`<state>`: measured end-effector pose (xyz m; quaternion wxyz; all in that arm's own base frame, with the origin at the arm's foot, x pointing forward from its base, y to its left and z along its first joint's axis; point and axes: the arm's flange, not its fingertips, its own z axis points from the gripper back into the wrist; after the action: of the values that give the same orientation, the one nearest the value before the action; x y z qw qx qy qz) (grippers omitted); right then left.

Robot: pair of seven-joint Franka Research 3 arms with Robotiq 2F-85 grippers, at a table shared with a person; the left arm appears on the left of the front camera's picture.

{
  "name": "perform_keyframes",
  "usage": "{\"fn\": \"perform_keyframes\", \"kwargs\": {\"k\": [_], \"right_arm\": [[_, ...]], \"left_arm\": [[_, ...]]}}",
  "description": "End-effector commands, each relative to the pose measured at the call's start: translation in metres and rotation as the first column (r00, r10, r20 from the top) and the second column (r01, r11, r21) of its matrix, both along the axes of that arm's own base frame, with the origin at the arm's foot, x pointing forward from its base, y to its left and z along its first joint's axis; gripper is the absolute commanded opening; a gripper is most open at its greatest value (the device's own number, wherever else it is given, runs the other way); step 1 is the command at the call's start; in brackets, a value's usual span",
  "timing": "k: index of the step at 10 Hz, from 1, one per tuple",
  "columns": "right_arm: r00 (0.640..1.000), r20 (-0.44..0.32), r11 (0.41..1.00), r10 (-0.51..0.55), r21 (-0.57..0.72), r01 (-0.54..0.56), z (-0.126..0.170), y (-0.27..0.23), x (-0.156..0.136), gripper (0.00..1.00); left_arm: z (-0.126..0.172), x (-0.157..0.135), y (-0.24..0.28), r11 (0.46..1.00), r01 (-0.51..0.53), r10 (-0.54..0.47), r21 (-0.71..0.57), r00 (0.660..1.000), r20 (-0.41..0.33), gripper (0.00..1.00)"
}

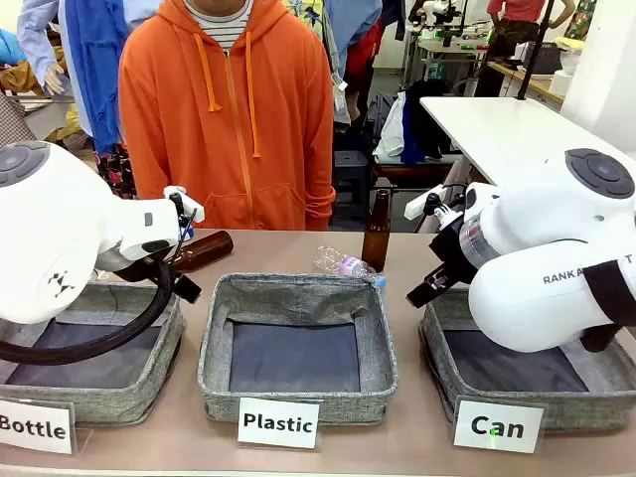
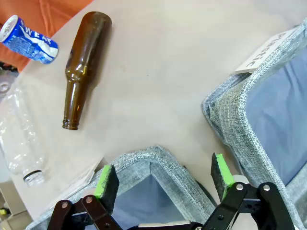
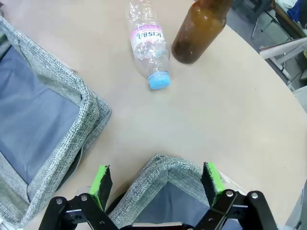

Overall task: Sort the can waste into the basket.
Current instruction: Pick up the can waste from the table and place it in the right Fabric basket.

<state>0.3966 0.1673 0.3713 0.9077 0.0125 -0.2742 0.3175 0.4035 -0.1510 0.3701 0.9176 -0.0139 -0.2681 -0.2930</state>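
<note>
At the left of the bench (image 1: 417, 445), the left arm (image 1: 60, 238) hangs over the grey basket carded "Bottle" (image 1: 99, 393). In its wrist view the left jaws stand wide apart and hold nothing, their green pads (image 2: 106, 178) on either side of that basket's far right corner. The blue can (image 2: 29, 39) stands upright well beyond these jaws, at the far edge of the bench against the orange hoodie of the person (image 1: 229, 109). Between the can and the jaws lie a brown bottle (image 2: 84, 67), whose thick end is just beside the can, and a clear capless bottle (image 2: 21, 139) further left. In the middle sits the basket carded "Plastic" (image 1: 298, 383), with a crumpled blue-capped plastic bottle (image 3: 148, 45) lying behind it and a second brown bottle (image 1: 376, 231) standing upright just to its right. At the right, the right arm (image 1: 556, 278) leans over the basket carded "Can" (image 1: 556, 409), whose dark lining shows. The right jaws are likewise spread wide and grip nothing, poised above that basket's far left corner. The can is well apart from them and from its basket, across the bench to the left.
</note>
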Motion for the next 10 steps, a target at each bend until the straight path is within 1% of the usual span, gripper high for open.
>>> {"fn": "perform_keyframes", "kwargs": {"k": [1,10], "right_arm": [[1.000,0.000,1.000,0.000,0.000,0.000,0.0000,0.0000,0.0000,1.00],[1.000,0.000,1.000,0.000,0.000,0.000,0.0000,0.0000,0.0000,1.00]], "left_arm": [[0.0000,0.0000,0.0000,1.000,0.000,0.000,0.000,1.000,0.000,1.00],[0.0000,0.0000,0.0000,1.000,0.000,0.000,0.000,1.000,0.000,1.00]]}}
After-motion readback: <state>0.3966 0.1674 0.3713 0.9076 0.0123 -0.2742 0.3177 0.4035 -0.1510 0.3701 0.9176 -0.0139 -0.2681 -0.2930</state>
